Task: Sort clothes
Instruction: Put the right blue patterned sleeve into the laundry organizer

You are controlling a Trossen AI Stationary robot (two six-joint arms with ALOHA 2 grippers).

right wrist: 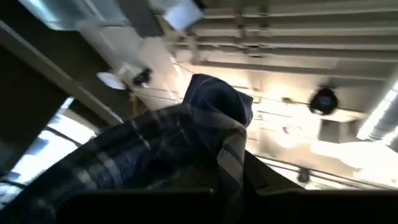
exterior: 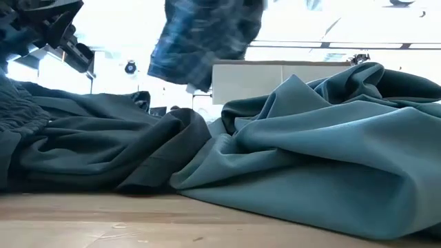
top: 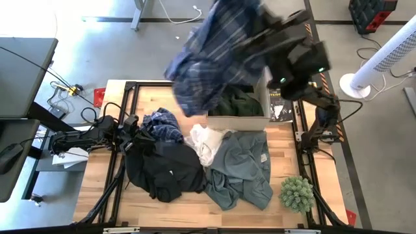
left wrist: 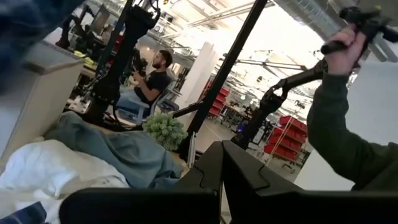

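Note:
My right gripper [top: 260, 32] is raised high over the table's far side and is shut on the blue-and-white plaid shirt [top: 208, 58], which hangs above an open box [top: 237, 118]. A dark green garment [top: 237, 104] lies in the box. On the table lie a black garment [top: 162, 170], a white one [top: 205, 144], a grey-green one [top: 246, 168] and a second blue plaid piece [top: 162, 123]. My left gripper [top: 130, 133] is held well above the table's left, beside the black garment, with its fingers [left wrist: 249, 180] together and holding nothing. My right gripper pinches a bunched fold of the plaid shirt [right wrist: 217, 149] between its two fingers, with several layers gathered there. The gripper is tipped upward, toward the ceiling. The shirt is lifted clear of the table, and its loose bulk [exterior: 203, 41] hangs down above the box.
A small spiky green plant [top: 297, 193] stands at the table's near right corner. The box wall [exterior: 275, 79] rises behind the garments. A seated person [left wrist: 149, 78] and another person's sleeve and hand [left wrist: 339, 99] show beyond the table. A white fan [top: 377, 65] stands at the far right.

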